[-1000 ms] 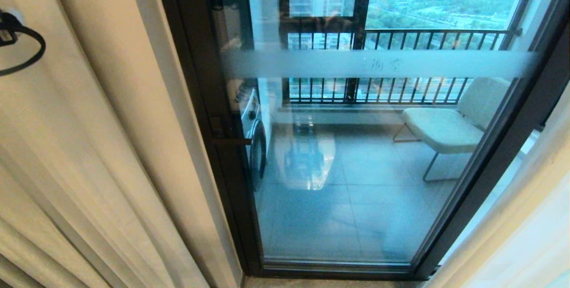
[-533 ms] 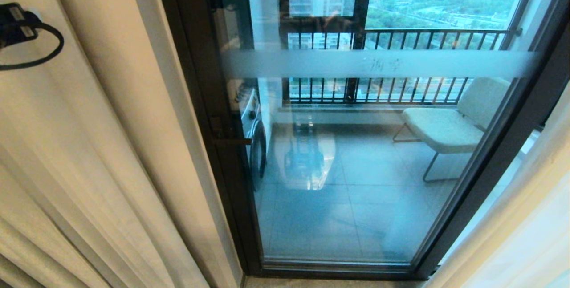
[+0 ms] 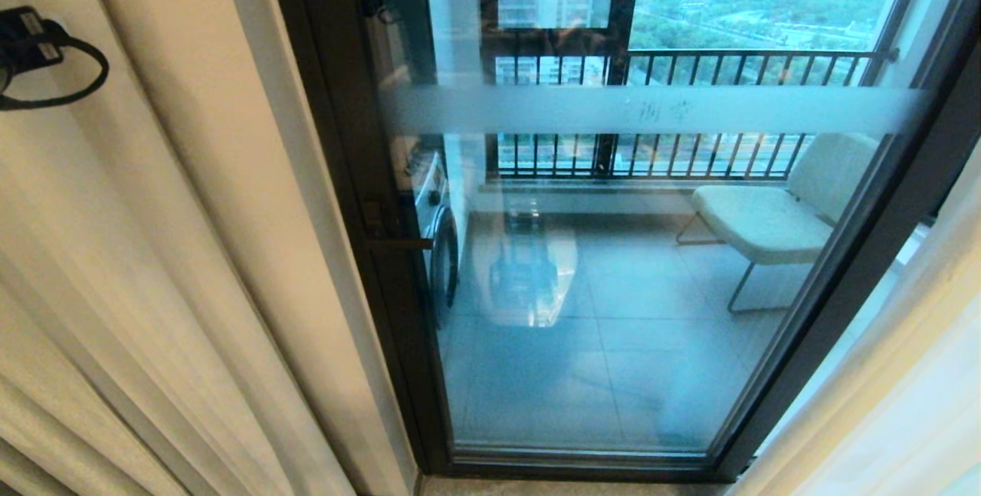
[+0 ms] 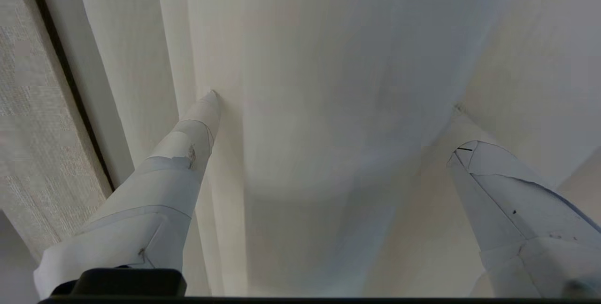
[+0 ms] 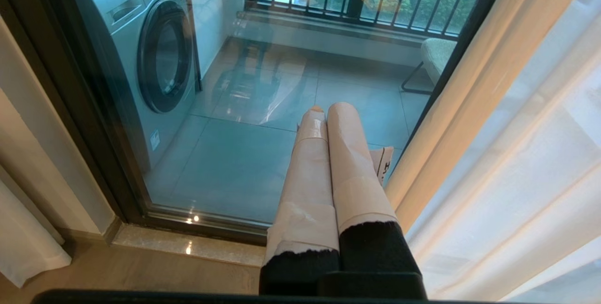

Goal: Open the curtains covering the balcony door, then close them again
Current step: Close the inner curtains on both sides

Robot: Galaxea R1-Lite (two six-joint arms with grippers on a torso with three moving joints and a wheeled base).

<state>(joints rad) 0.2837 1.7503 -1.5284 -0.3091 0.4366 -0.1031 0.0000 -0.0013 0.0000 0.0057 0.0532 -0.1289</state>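
Balcony door edges behind curtains

Curtains flanking balcony door

Bright daylight through the door glass. Pale reflections and a shiny patch on the glass. Curtains dimmer, warm, with soft shadows in folds. Straight lines bent near edges. Close-up cloth blurry.

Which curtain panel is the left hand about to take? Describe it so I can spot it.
Start at the dark-framed balcony door. The cream-beige drape hangs gathered along its left edge, with the open left hand pressed into its folds. Unlike the see-through white sheer on the right, it is opaque.
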